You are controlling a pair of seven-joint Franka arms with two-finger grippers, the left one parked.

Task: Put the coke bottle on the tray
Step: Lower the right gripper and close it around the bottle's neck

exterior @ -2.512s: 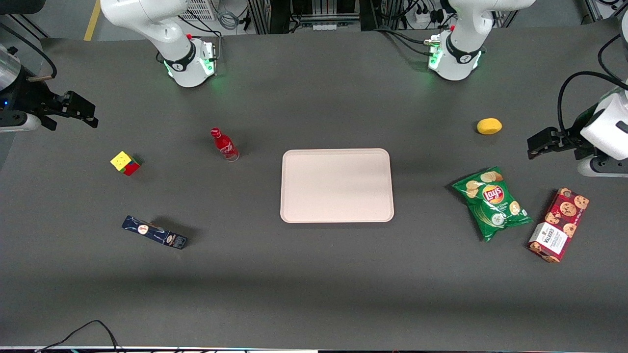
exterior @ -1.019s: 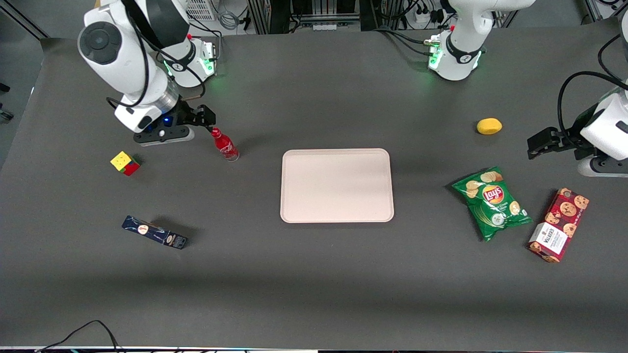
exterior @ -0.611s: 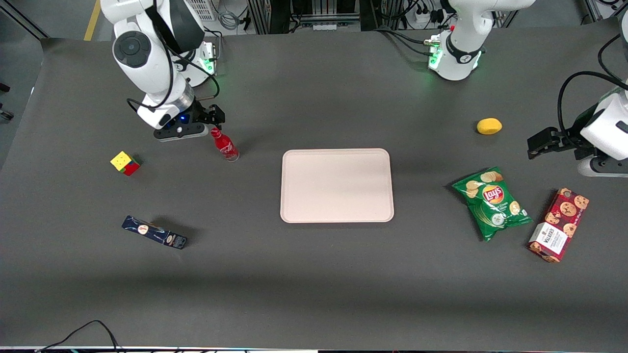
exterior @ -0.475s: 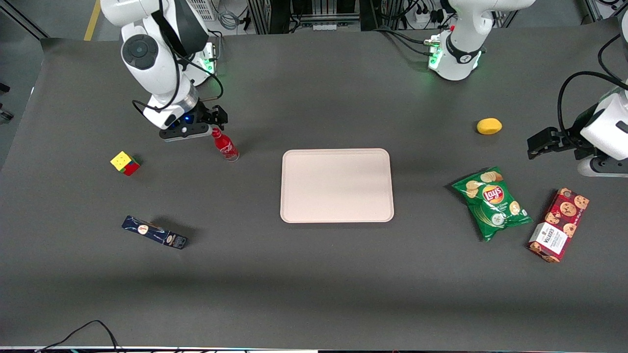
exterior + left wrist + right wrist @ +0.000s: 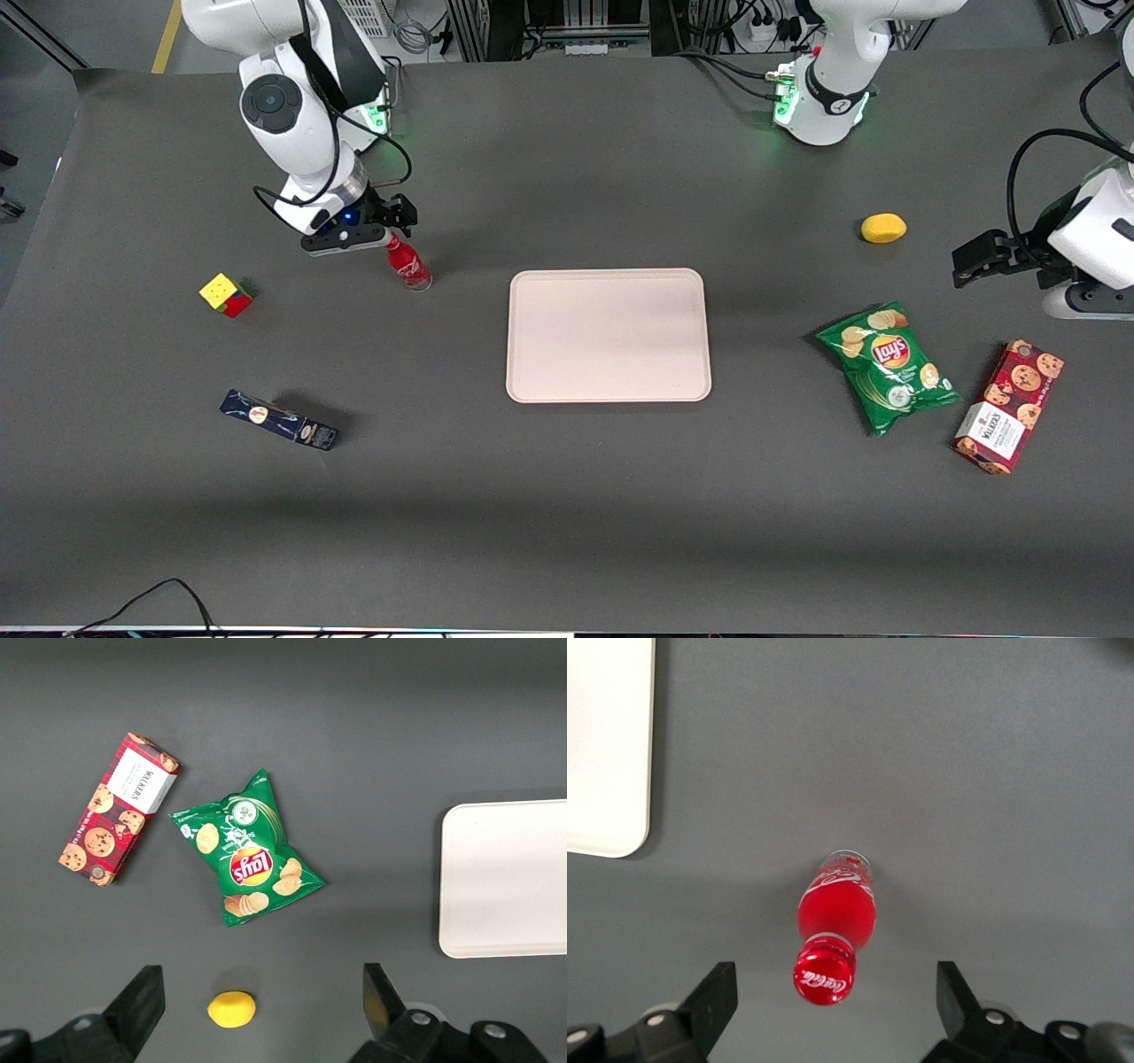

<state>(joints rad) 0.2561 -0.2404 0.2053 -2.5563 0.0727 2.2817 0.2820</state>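
— On the dark table (image 5: 567,496), what is the biggest thing?
— The tray (image 5: 609,335), flat and bare near the middle. Toward the parked arm's end lie a green chip bag (image 5: 889,366), a red cookie box (image 5: 1009,406) and a yellow lemon (image 5: 883,228), the lemon farthest from the front camera.
— And toward the working arm's end?
— A dark blue box (image 5: 279,420) nearest the camera, a colour cube (image 5: 225,294) farther back, and the coke bottle (image 5: 407,262), which stands upright on the table, well apart from the tray.
— Where is the gripper (image 5: 392,214)?
— It hangs just above the bottle's red cap (image 5: 823,974). In the wrist view its fingers (image 5: 713,1001) stand wide apart on either side of the cap, holding nothing.
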